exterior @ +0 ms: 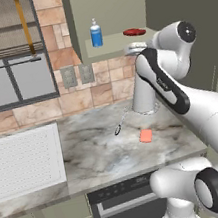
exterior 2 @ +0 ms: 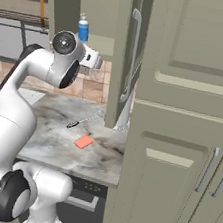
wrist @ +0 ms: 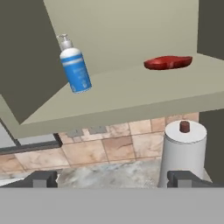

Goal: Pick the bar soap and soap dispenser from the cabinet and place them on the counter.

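- Up on the left of the inner shelf of the sage-green cabinet (exterior: 114,43) stands the small blue soap dispenser (exterior: 96,33) with its white pump top, upright and close to the cabinet's left wall.
- Further right on the same shelf, near its back edge, lies a dark red flat oval disc (exterior: 134,32), well apart from the bottle.
- Down on the grey-beige marble-veined counter (exterior: 96,154), a thin dark-tipped utensil (exterior: 120,122) lies slanted near the middle, towards the tiled back wall.
- Just right of it, nearer the counter's front edge, the flat coral-pink bar soap (exterior: 145,135) lies flat on the stone.
- Behind the soap, a white paper-towel roll (wrist: 183,151) stands upright at the back of the counter under the shelf.
- Seen from the hand, the robot's gripper (wrist: 117,178) has its two dark fingertips (wrist: 43,178) spread wide apart with nothing between them, below the shelf's front edge.
- On the right, the cabinet's panelled door (exterior 2: 123,54) with its silver bar handle stands swung open.
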